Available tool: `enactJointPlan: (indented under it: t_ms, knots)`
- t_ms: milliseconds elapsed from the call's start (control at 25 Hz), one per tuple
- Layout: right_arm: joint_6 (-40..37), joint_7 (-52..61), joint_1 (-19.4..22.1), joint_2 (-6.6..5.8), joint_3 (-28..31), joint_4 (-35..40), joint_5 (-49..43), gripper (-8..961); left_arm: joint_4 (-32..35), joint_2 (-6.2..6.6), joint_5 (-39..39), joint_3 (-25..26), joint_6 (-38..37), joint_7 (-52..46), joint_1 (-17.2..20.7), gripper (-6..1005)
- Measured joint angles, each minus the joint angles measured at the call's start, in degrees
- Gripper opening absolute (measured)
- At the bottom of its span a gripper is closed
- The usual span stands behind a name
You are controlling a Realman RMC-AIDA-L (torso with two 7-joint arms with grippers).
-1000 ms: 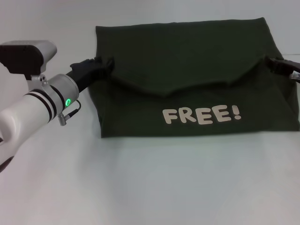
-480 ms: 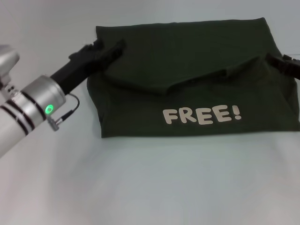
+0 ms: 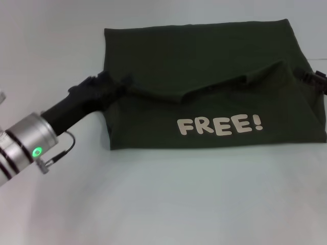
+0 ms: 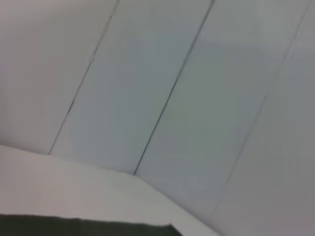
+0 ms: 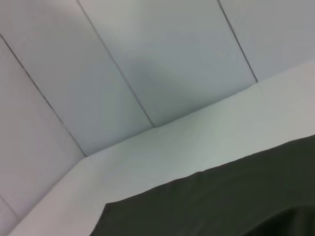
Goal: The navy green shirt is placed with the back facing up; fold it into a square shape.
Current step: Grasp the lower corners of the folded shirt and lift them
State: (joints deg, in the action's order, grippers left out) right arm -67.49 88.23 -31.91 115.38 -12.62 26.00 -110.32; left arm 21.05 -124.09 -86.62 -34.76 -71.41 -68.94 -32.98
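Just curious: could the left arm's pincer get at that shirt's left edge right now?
Probably yes: the left pincer already sits at the left edge of the navy green shirt, and nothing lies between them.

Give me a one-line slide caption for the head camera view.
Left gripper and right gripper at opposite side edges of the partly folded navy green shirt, its FREE! print facing up.

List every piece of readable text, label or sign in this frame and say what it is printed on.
"FREE!" in pale block capitals on the near folded panel of the navy green shirt, head view.
A green light glows on the left arm's metal wrist ring; it is a plain dot, with no text.
Neither wrist view shows any writing, only shirt fabric, the white table and wall panels.
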Motion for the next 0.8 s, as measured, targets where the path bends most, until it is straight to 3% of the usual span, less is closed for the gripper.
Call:
enactJointPlan:
  t_ms: [240,600,800]
  knots:
    - [-2.94,0.98,1.61,0.23,0.41,-0.02,0.24,876,3.33,-0.01,-0.13,-5.09,-0.36,2.78,4.72,807]
    - [-2.76,3.14,1.54,0.61,0.46,-0.64,0.29,902,5.07,0.14,-5.2,-7.03,-0.45,9.55,9.93,799]
    - [-2.64,3.54,1.15,1.16,0.09,-0.77,0.25,898,4.79,0.11,-5.32,-9.92,0.81,11.29,10.4,800]
